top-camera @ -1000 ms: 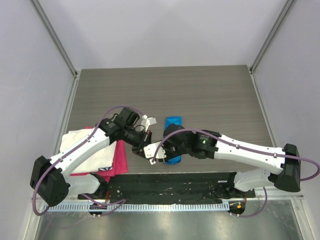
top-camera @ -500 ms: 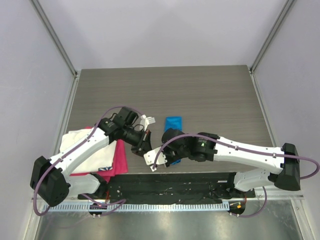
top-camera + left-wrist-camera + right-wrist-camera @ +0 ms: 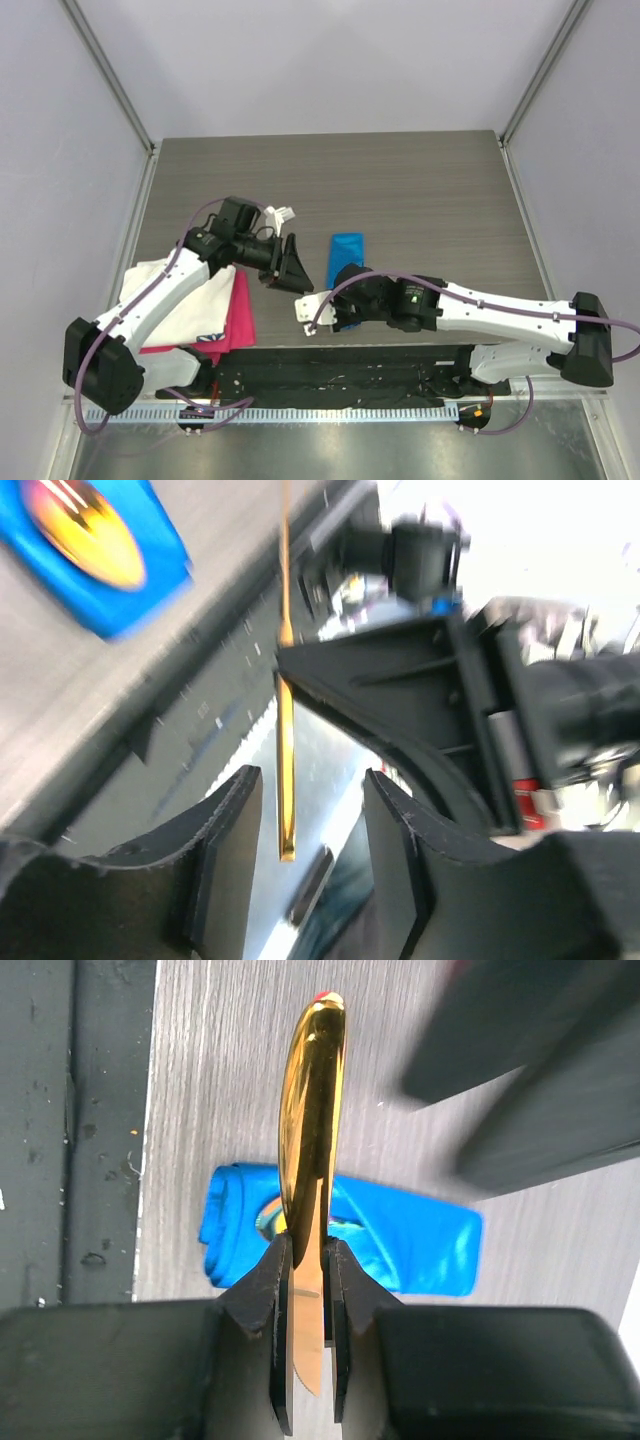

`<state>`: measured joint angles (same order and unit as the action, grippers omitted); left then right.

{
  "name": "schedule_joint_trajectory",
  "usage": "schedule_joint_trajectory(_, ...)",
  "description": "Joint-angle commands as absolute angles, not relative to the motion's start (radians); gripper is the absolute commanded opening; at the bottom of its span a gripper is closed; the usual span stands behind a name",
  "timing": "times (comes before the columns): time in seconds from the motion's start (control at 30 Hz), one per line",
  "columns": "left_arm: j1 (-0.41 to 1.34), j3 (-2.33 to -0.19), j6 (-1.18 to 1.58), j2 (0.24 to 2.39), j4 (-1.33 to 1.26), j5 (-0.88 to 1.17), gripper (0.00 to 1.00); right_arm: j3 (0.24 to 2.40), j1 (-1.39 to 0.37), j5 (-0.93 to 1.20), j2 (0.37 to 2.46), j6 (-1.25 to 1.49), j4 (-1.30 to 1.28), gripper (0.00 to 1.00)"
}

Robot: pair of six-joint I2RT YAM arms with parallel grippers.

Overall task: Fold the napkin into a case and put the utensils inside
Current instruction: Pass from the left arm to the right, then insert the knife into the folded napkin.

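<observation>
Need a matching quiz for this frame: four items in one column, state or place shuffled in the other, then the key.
Column 1
1. left gripper
2. right gripper
3. blue napkin
4. pink cloth

Column 2
A. folded narrow, lying on the table near its middle
B. shut on the gold utensil
C. open, fingers apart
D. at the near left of the table, against the white cloth

Pairs: 1-C, 2-B, 3-A, 4-D
</observation>
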<state>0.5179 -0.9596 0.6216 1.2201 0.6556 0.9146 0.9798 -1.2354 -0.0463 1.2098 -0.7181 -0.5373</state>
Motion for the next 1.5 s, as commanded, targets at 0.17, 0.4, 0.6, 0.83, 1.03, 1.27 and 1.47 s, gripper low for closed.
schedule_joint_trajectory(0.17, 0.265, -0.935, 0.679, 1.146, 0.597, 0.677, 0.5, 0.908, -1.082, -0.097, 1.128, -0.286, -0.406, 0.01)
schedule_joint_trajectory(0.4, 0.264, -0.799, 0.845, 1.15, 0.336, 0.718, 0.34, 0.888, -0.861, -0.014, 1.111, 0.09, -0.452, 0.01)
schedule_joint_trajectory(0.6, 0.429, -0.796, 0.906, 1.245, 0.216, 0.644, 0.28, 0.856, -0.727, 0.187, 1.182, 0.404, -0.497, 0.01)
schedule_joint_trajectory(0.83, 0.584, -0.798, 0.985, 1.411, 0.043, 0.571, 0.17, 0.925, -0.71, 0.371, 1.388, 0.564, -0.595, 0.01)
schedule_joint_trajectory(1.03, 0.682, -0.839, 0.985, 1.526, 0.008, 0.543, 0.12, 0.986, -0.681, 0.4, 1.443, 0.594, -0.67, 0.01)
schedule_joint_trajectory(1.27, 0.745, -0.813, 0.989, 1.595, -0.035, 0.512, 0.1, 1.005, -0.649, 0.445, 1.503, 0.606, -0.692, 0.01)
schedule_joint_trajectory(1.47, 0.765, -0.758, 0.999, 1.592, -0.066, 0.506, 0.09, 1.017, -0.621, 0.474, 1.542, 0.609, -0.698, 0.01)
